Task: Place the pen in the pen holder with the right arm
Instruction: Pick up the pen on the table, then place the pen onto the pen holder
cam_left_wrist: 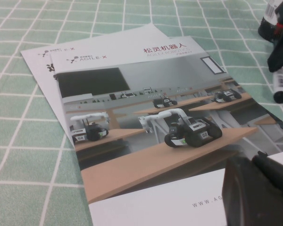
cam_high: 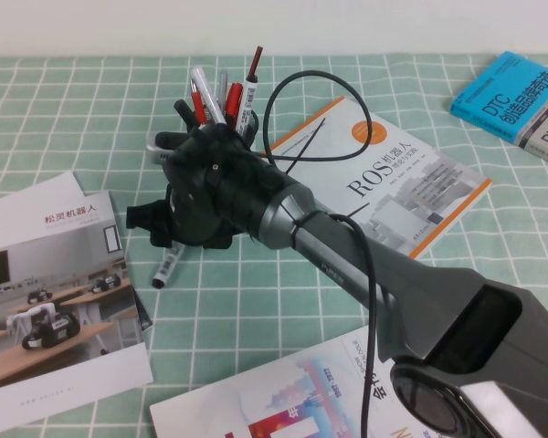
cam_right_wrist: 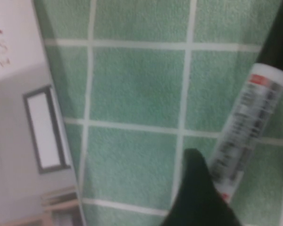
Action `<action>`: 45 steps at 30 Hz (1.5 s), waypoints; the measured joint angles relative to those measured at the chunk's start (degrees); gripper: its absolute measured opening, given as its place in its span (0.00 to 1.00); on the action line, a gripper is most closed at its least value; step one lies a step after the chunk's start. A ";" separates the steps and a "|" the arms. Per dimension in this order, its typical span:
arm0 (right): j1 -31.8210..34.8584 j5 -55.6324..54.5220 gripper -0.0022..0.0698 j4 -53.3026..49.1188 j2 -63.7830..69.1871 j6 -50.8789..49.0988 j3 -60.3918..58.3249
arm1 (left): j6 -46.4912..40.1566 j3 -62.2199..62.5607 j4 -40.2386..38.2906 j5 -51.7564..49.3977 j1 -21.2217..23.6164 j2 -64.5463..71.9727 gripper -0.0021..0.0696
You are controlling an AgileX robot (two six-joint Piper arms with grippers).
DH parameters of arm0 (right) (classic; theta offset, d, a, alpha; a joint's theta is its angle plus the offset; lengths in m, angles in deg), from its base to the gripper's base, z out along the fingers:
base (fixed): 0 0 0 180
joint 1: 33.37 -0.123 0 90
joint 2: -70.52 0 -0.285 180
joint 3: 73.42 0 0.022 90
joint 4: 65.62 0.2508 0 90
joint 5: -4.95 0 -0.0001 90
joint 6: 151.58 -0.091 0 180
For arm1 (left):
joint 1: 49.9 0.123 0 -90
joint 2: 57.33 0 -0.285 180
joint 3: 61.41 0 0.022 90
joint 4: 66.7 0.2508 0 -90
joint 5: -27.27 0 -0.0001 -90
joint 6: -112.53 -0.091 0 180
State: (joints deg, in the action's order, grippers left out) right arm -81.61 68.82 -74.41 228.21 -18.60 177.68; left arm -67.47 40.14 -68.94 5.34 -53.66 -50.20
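Note:
The pen (cam_high: pixel 167 265) lies on the green checked cloth, its white barrel and black end sticking out from under my right gripper (cam_high: pixel 164 239). In the right wrist view the pen (cam_right_wrist: pixel 250 117) lies beside one black finger (cam_right_wrist: pixel 198 197), and the gripper (cam_right_wrist: pixel 245 188) is open, low around it. The pen holder (cam_high: pixel 244 123), black mesh holding red pens, stands just behind the gripper, mostly hidden. In the left wrist view the pen (cam_left_wrist: pixel 279 87) shows under the right gripper (cam_left_wrist: pixel 280 52). My left gripper (cam_left_wrist: pixel 262 188) is shut and hovers in front of a brochure.
An AgileX brochure (cam_high: pixel 55 301) lies left of the pen, also seen in the left wrist view (cam_left_wrist: pixel 146 117). A ROS book (cam_high: pixel 393 182) lies right of the holder, a blue book (cam_high: pixel 516 91) at the far right, a booklet (cam_high: pixel 274 401) at the front edge.

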 joint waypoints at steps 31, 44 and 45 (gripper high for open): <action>1.79 5.53 0.19 6.40 0.00 16.45 0.56 | 0.00 0.00 0.00 0.00 0.00 0.00 0.02; 2.03 7.39 0.19 13.13 -7.43 23.30 -0.66 | 0.00 0.00 0.00 0.00 0.00 0.00 0.02; 2.03 7.39 0.19 13.13 -9.22 24.13 -1.30 | 0.00 0.00 0.00 0.00 0.00 0.00 0.02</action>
State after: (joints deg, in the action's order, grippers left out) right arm -79.58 76.21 -61.28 218.99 5.53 176.38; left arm -67.47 40.14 -68.94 5.34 -53.66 -50.20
